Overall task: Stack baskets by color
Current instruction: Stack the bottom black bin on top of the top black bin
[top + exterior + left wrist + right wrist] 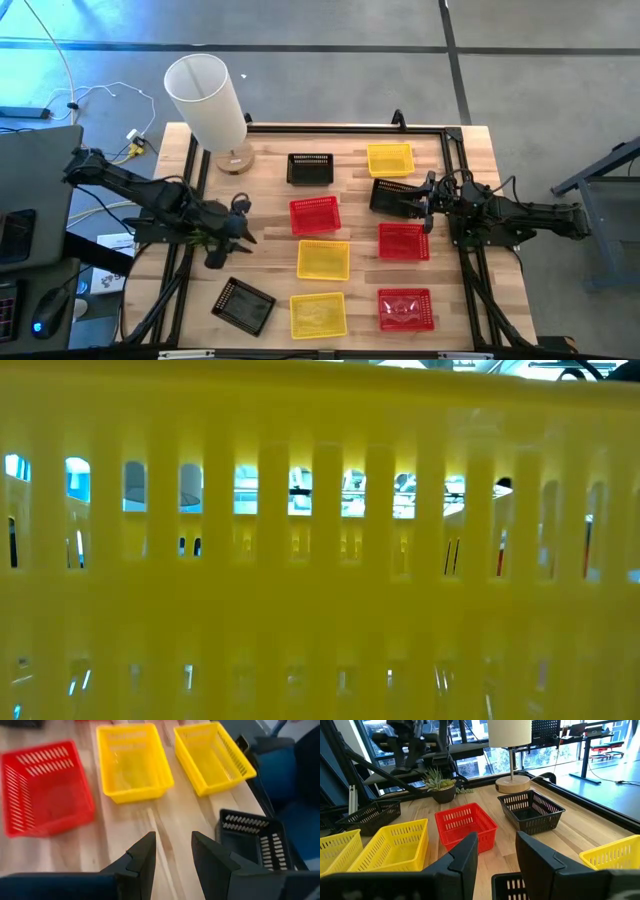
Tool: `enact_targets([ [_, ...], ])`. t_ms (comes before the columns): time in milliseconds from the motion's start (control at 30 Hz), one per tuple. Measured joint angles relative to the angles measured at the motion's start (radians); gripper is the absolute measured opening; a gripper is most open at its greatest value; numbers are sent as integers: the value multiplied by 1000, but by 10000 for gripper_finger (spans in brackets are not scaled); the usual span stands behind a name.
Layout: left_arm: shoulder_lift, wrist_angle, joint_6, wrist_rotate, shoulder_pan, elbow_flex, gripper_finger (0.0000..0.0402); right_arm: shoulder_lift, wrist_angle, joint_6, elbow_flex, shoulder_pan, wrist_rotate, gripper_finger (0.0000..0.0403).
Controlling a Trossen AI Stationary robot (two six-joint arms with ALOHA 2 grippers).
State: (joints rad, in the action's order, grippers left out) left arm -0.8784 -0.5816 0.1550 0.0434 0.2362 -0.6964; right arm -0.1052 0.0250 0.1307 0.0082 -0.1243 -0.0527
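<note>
Yellow basket (320,610) against lens, nine baskets unstacked, grippers empty

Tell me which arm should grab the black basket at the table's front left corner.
Left. The left gripper, open, hovers right beside that black basket; the right gripper is across the table.

Left claw (172,862) open over bare bench (175,815); ahead of it red basket (45,787), two yellow baskets (132,762) (212,755); black basket (257,840) just beside.
</note>
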Motion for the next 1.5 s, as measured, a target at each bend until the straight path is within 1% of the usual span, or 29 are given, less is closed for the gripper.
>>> enact_targets([
  [267, -77, 0, 109, -2, 88, 0, 113, 0, 0, 0, 0, 0, 0, 122],
  [467, -128, 1, 220, -2, 144, 0, 113, 0, 0, 0, 0, 0, 0, 122],
  [700, -200, 2, 300, -2, 210, 0, 113, 0, 0, 0, 0, 0, 0, 122],
  [1000, -296, 2, 343, -2, 266, 0, 113, 0, 0, 0, 0, 0, 0, 122],
  [1200, -355, 5, 350, -2, 288, 0, 113, 0, 0, 0, 0, 0, 0, 122],
  [1500, -427, 5, 401, -2, 316, 0, 113, 0, 0, 0, 0, 0, 0, 122],
])
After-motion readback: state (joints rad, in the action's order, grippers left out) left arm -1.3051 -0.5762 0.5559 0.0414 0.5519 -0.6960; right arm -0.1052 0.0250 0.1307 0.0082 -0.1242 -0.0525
